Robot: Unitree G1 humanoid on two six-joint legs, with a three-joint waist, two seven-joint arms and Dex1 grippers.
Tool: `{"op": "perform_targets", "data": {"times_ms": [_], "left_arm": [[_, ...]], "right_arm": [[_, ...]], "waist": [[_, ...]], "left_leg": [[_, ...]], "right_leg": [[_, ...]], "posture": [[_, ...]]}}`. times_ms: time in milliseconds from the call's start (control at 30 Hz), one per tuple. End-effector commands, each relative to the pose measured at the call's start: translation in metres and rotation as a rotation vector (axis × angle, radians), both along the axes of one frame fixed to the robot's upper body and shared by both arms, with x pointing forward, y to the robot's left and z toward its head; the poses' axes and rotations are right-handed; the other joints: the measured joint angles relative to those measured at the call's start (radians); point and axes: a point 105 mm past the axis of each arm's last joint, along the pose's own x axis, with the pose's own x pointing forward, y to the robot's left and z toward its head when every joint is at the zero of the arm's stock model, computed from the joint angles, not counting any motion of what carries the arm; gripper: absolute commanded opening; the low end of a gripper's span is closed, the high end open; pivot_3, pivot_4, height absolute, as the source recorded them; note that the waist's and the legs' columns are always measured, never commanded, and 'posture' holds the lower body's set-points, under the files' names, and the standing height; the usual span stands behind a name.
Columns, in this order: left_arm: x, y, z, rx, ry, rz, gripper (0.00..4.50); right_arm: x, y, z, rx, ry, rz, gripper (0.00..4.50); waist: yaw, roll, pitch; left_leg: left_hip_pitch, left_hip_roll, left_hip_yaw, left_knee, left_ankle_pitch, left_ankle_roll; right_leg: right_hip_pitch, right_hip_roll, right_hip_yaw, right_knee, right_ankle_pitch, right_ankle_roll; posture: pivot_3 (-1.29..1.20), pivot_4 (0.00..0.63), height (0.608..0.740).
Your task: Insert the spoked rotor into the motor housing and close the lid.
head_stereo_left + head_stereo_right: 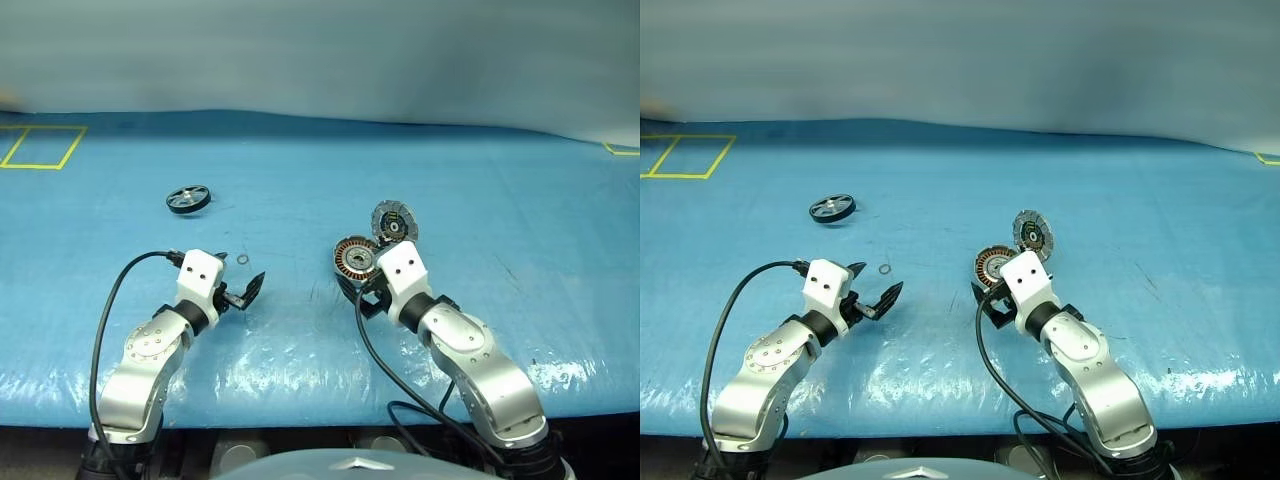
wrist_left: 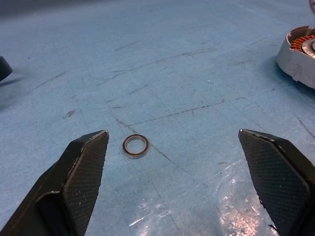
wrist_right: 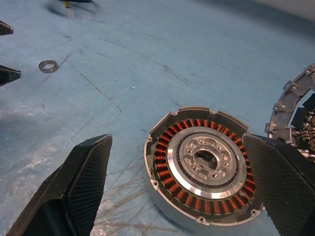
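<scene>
Head views first: blue worktop (image 1: 480,200) carries the spoked rotor (image 1: 188,199) far to the left, well apart from both arms. The motor housing (image 1: 353,258) lies right of centre with its coppery windings facing up, and the lid (image 1: 394,222) stands tilted up just beyond it on the far right side, segmented inner face showing. A small thin ring (image 1: 243,259) lies between the rotor and the housing. The left gripper (image 1: 238,290) hovers near that ring with its fingers spread apart and nothing between them. The right gripper (image 1: 366,292) sits at the near edge of the housing.

Left wrist view: the two black fingers (image 2: 81,172) stand wide apart over the worktop, the thin ring (image 2: 136,146) just beside one fingertip, untouched.

Right wrist view: the fingers (image 3: 81,182) are spread wide, the housing (image 3: 202,164) lies between them, empty of the rotor, one finger overlapping its rim; whether it touches I cannot tell.
</scene>
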Motion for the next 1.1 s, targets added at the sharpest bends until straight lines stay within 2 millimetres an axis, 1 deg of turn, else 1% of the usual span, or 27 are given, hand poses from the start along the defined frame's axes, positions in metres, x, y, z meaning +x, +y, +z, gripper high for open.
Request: {"op": "perform_targets", "data": {"times_ms": [33, 400, 733, 1100], "left_arm": [[0.0014, -0.0018, 0.0048, 0.007, -0.028, -0.012, 4.49], [0.0019, -0.0038, 0.0059, 0.01, -0.039, -0.022, 4.49], [0.0012, -0.0035, 0.006, 0.013, -0.041, -0.015, 4.49], [0.0007, -0.003, 0.0065, 0.012, -0.042, -0.01, 4.49]], "right_arm": [[0.0012, 0.0006, 0.0066, 0.002, -0.028, 0.0, 4.46], [0.0016, -0.0006, 0.0059, -0.005, -0.045, -0.013, 4.46], [0.0024, -0.0023, 0.0005, 0.01, -0.01, -0.044, 4.46], [0.004, -0.0012, 0.0012, 0.005, -0.006, -0.041, 4.46]], "waist": [[0.0, 0.0, 0.0], [0.0, 0.0, 0.0], [0.0, 0.0, 0.0], [0.0, 0.0, 0.0]], "left_leg": [[0.0, 0.0, 0.0, 0.0, 0.0, 0.0], [0.0, 0.0, 0.0, 0.0, 0.0, 0.0], [0.0, 0.0, 0.0, 0.0, 0.0, 0.0], [0.0, 0.0, 0.0, 0.0, 0.0, 0.0]], "right_leg": [[0.0, 0.0, 0.0, 0.0, 0.0, 0.0], [0.0, 0.0, 0.0, 0.0, 0.0, 0.0], [0.0, 0.0, 0.0, 0.0, 0.0, 0.0], [0.0, 0.0, 0.0, 0.0, 0.0, -0.001]], "posture": [[0.0, 0.15, 0.74], [0.0, 0.15, 0.74], [0.0, 0.15, 0.74], [0.0, 0.15, 0.74]]}}
